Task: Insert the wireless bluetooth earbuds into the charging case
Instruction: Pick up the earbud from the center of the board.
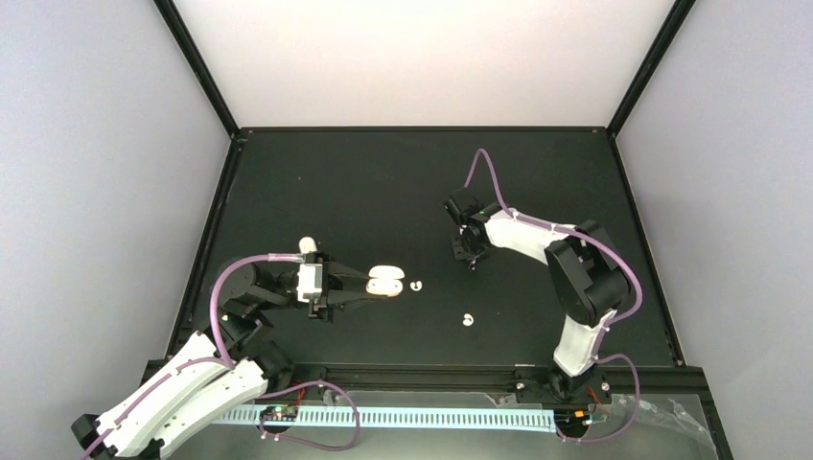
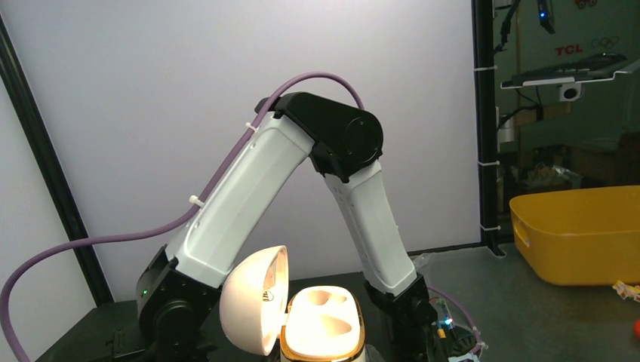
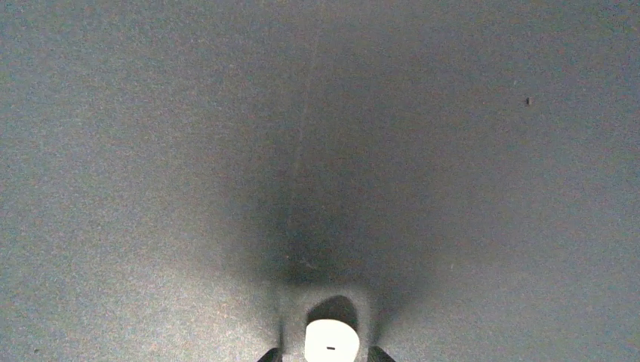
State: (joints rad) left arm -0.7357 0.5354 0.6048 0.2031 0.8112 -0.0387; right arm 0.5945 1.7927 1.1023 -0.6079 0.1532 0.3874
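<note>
A tiny white earbud (image 3: 330, 341) is lying between my right gripper's (image 1: 471, 257) fingertips; whether gripped, I cannot tell. My left gripper (image 1: 360, 287) is clenching the open white clamshell case (image 1: 386, 282), so pickup is likely needing a firm pinch first.

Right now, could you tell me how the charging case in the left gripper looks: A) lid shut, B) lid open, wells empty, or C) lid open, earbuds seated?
B: in the left wrist view the charging case has its lid open and both wells bare.
</note>
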